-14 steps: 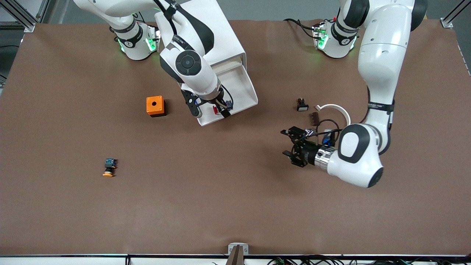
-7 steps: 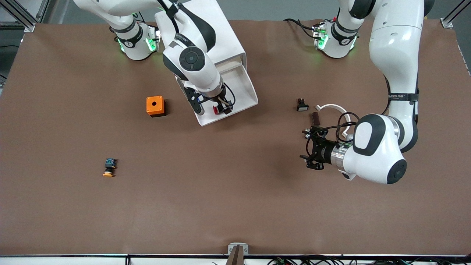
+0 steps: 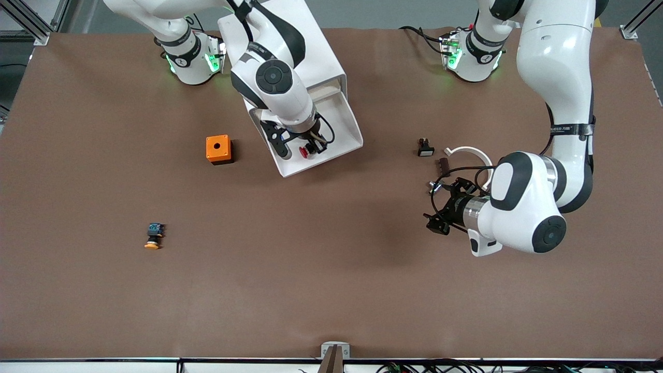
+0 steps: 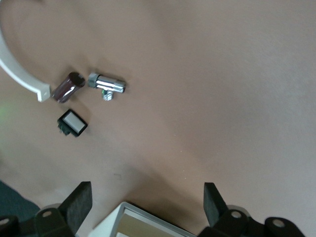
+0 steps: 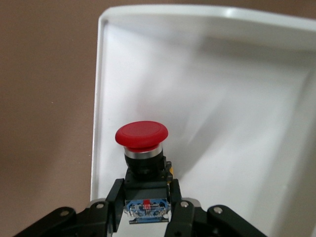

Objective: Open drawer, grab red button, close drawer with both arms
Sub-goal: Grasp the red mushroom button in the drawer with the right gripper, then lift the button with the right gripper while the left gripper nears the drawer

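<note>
The drawer point(image 3: 339, 122) stands pulled out of the white cabinet point(image 3: 311, 46). My right gripper point(image 3: 306, 150) is over the drawer's front part and is shut on the button point(image 3: 304, 152). In the right wrist view the right gripper point(image 5: 145, 191) has its fingers point(image 5: 117, 197) clamped on the black body of the button point(image 5: 141, 134), with the red cap pointing away and the bluish block between the jaws, over the drawer's white floor point(image 5: 222, 84). My left gripper point(image 3: 436, 216) is open and empty above bare table toward the left arm's end; in the left wrist view the left gripper point(image 4: 146, 202) has nothing between its fingers.
An orange box point(image 3: 218, 149) stands beside the drawer. An orange-yellow capped button point(image 3: 153, 237) lies nearer the front camera. Near the left gripper lie a small black part point(image 3: 425, 148), a brown block point(image 3: 443, 165), a white curved piece point(image 3: 474, 153) and a chrome fitting point(image 4: 106, 85).
My left gripper has drawn back from the table's middle toward the left arm's end and turned. My right gripper has closed on the button over the drawer.
</note>
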Motion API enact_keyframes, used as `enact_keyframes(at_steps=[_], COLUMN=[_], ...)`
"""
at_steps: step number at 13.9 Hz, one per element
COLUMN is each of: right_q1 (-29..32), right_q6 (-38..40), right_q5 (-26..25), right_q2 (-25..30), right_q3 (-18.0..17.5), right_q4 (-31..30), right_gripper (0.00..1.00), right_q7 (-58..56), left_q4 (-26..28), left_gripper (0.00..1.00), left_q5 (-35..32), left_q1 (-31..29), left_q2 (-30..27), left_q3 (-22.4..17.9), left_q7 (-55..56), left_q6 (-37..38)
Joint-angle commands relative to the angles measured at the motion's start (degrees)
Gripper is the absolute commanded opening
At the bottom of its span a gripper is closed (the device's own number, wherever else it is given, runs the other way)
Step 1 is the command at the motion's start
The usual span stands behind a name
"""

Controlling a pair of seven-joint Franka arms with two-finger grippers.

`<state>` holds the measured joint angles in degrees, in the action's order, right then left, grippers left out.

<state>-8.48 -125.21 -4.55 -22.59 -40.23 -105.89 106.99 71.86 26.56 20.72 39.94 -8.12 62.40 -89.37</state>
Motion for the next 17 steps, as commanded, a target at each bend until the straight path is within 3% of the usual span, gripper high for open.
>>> enact_keyframes(at_steps=[1, 7, 9, 12, 14, 16, 17], right_q1=[2.67, 10.85, 10.77, 10.86, 10.68, 10.51, 10.24], right_q6=[6.54, 16.30, 18.50, 18.69, 18.16, 17.81, 16.94], right_q5=[-0.90, -0.37, -0.11, 1.02, 4.53, 11.98, 13.06], right_q2=[0.71, 0.44, 0.35, 0.18, -0.87, -3.41, -4.82], right_q3=[-1.08, 0.75, 5.66, 14.53, 22.00, 29.82, 31.77], right_q4=[5.67, 12.01, 13.34, 13.08, 13.08, 13.16, 13.08], right_gripper=[0.05, 0.04, 0.03, 0.03, 0.03, 0.03, 0.03], right_q7=[-5.10, -36.71, -47.79, -64.84, -78.10, -91.81, -96.49], left_q4=[0.91, 2.40, 3.54, 4.95, 4.95, 4.87, 4.95], left_gripper=[0.99, 0.99, 1.00, 1.00, 1.00, 1.00, 1.00], left_q5=[-2.91, -6.78, -6.61, -5.83, -4.07, -3.80, -3.80], left_q1=[1.77, 8.52, 10.29, 11.96, 13.63, 16.09, 17.84], left_q2=[-0.74, -0.39, -0.30, 0.75, 1.11, 1.37, 1.37], left_q3=[0.03, 0.64, 1.34, 5.73, 6.36, 6.36, 6.36], left_q7=[-9.09, -16.87, -16.96, -16.44, -15.82, -16.34, -16.43], left_q6=[-2.64, -7.48, -8.97, -15.02, -16.71, -16.71, -16.63])
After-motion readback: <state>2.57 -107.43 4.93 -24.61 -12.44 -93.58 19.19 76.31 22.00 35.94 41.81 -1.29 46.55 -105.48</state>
